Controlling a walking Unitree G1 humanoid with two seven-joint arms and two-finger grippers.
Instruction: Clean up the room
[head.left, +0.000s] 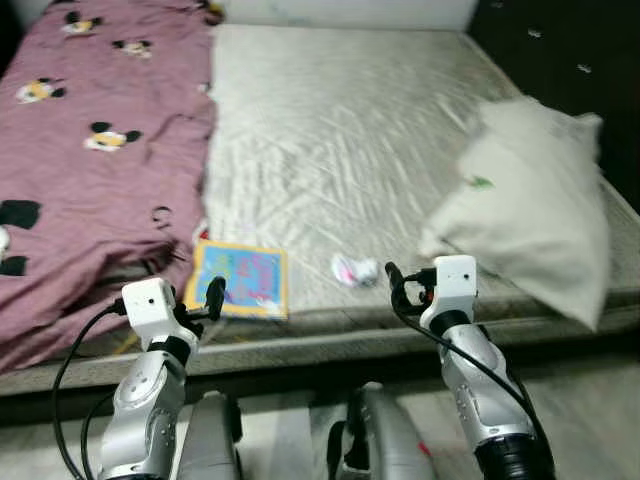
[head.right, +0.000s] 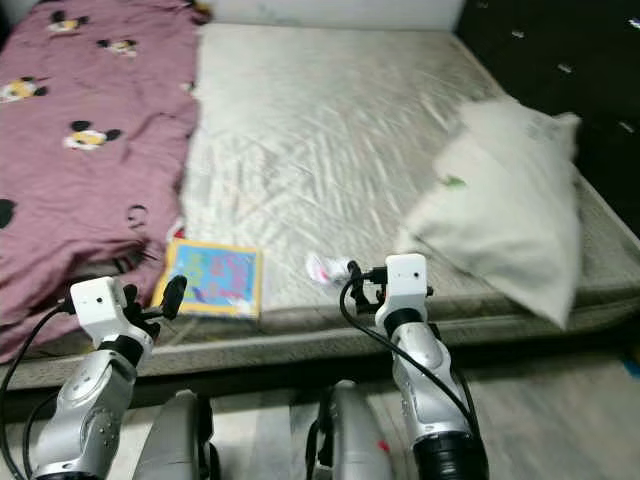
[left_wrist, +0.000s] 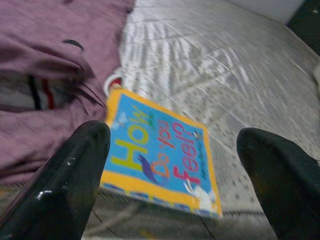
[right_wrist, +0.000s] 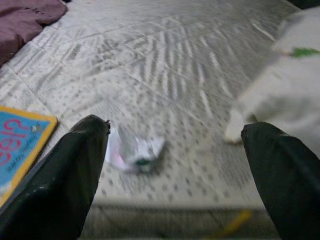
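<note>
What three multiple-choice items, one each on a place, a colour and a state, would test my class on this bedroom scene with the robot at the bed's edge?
1. Where does the picture book lie?
A. On the pillow
B. On the mattress near its front edge, beside the blanket
C. On the floor

2. What colour is the blanket on the robot's left?
A. Mauve-pink with cartoon mouse prints
B. Plain green
C. Black

3. What state is the left end effector in?
A. Shut on the book
C. Shut on the blanket
B. Open, holding nothing

Answers: 1 B, the book rests flat on the mattress at the blanket's edge. 2 A, the head views show mauve-pink fabric with mouse figures. 3 B, the left wrist view shows both fingers spread wide with the book beyond them.
</note>
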